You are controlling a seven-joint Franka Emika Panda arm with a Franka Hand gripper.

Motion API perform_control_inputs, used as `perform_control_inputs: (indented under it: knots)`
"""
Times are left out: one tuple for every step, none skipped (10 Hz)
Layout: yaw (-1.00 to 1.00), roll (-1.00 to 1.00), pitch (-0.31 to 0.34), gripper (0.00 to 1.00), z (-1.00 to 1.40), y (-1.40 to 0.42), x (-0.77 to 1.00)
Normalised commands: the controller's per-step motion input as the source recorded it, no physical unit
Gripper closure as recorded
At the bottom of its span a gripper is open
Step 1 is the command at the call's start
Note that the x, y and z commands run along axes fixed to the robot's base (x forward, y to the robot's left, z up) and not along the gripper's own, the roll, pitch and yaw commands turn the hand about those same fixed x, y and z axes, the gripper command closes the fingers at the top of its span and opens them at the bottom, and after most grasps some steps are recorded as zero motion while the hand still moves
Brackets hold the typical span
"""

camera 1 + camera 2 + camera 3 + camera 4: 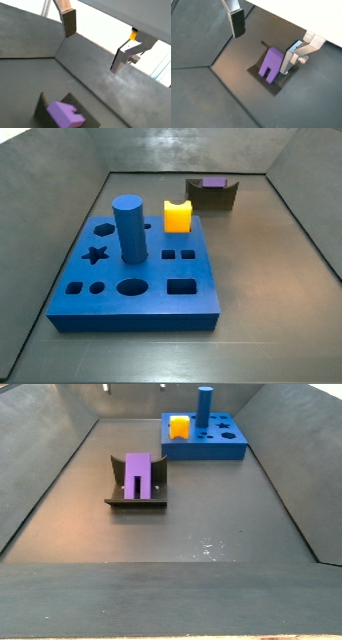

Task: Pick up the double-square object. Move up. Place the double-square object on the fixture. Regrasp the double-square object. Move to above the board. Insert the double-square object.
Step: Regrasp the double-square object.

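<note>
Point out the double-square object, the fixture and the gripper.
double-square object [138, 472]: side view, its purple top face.
fixture [134, 504]: side view, its dark front wall.
gripper [263, 41]: wrist view, midway between the fingertips, above the floor, jaws apart and empty.

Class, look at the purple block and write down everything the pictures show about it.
The purple block is a small, elongated piece of smooth, matte plastic with a stepped outline and a slot cut into one end. It rests in the dark fixture, leaning against the raised wall, on the grey floor away from the blue board. Only the fixture touches it. The gripper hangs above it, jaws apart and holding nothing; one finger appears close beside the block in a wrist view.
</note>
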Motion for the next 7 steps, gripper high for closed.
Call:
perform_control_inputs:
  knots:
    - [0.12,0.99,0.185,0.0,-0.02,-0.05,0.11]
    - [0.13,0.86,0.181,0.0,-0.02,-0.05,0.11]
    - [0.16,0.62,0.166,0.0,-0.02,-0.05,0.11]
    - [0.18,0.44,0.151,0.0,-0.02,-0.05,0.11]
    - [0.19,0.29,0.126,0.0,-0.01,-0.04,0.11]
    - [0.2,0.22,0.096,0.0,-0.01,-0.04,0.1]
    - [0.2,0.17,0.055,0.0,-0.02,-0.04,0.09]
